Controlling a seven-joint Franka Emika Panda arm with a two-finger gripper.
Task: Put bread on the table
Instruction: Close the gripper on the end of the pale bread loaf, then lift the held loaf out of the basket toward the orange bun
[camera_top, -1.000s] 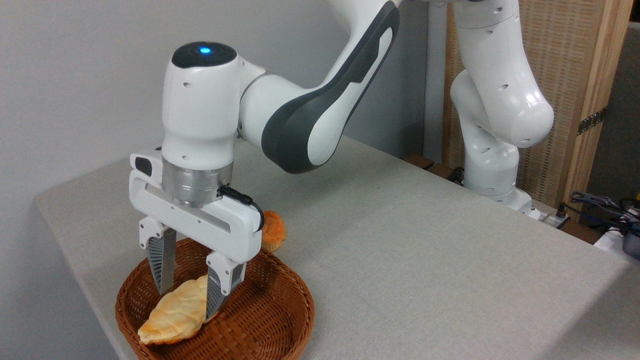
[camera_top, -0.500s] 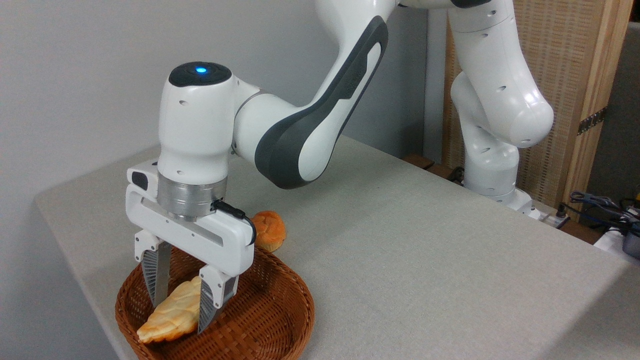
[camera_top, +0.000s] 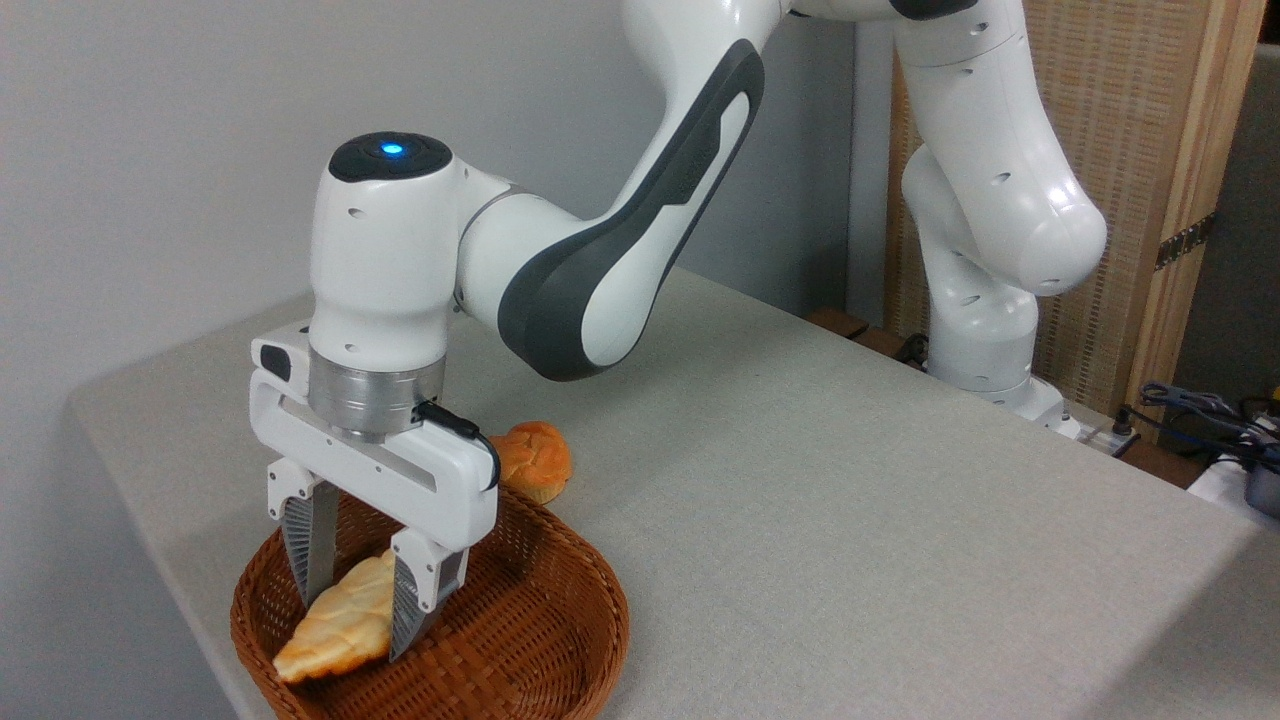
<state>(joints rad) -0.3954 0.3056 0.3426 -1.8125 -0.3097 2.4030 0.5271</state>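
The bread (camera_top: 340, 625), a pale golden braided loaf, lies in the round brown wicker basket (camera_top: 540, 620) at the table's front left. My gripper (camera_top: 358, 622) points down into the basket at a slight tilt, open, with one finger on each side of the loaf's upper half. The left finger (camera_top: 312, 545) stands behind the loaf and the right finger (camera_top: 415, 600) in front of it, both very close to the crust. The loaf still rests on the basket floor. The light grey table (camera_top: 800, 480) stretches away to the right.
A small round orange-brown bun (camera_top: 535, 460) sits on the table just behind the basket, close to my gripper's body. The arm's base (camera_top: 990, 370) stands at the table's far right edge. Cables and clutter (camera_top: 1220, 420) lie beyond that edge.
My gripper has shifted slightly left and lower into the basket, and its fingers have stayed wide open around the loaf. The loaf has not moved.
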